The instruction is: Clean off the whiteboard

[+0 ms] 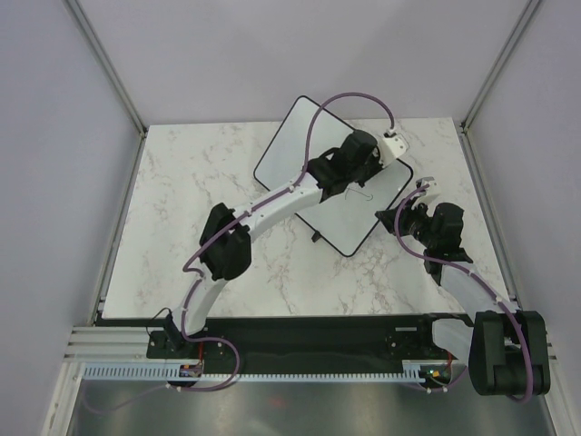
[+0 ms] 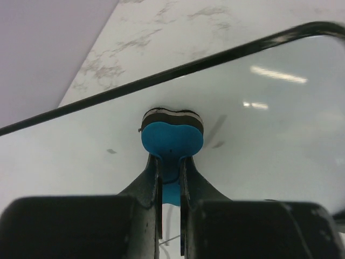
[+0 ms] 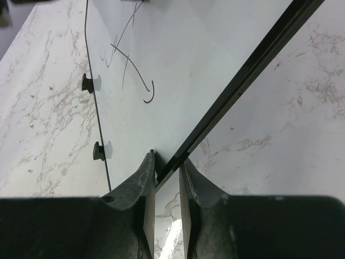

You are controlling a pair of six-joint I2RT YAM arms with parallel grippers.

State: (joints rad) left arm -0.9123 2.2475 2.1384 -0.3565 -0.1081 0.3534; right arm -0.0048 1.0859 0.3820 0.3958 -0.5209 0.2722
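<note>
The glossy white rectangular whiteboard (image 1: 290, 145), thinly black-framed, lies far-centre on the marble counter (image 1: 182, 200); the left gripper (image 2: 170, 162) clamps a blue bone-shaped eraser (image 2: 172, 137) onto it; the right gripper (image 3: 167, 162) pinches its right edge; dark marker scribbles (image 3: 126, 59) show.

In the right wrist view the marker scribble (image 3: 129, 59) runs off the top edge, and so does the whiteboard (image 3: 178, 65). From above, the left arm (image 1: 272, 204) covers the board's middle, hiding most of that scribble and the whole eraser (image 2: 172, 141). In the left wrist view the left fingers (image 2: 152, 181) hide the eraser's lower half.
</note>
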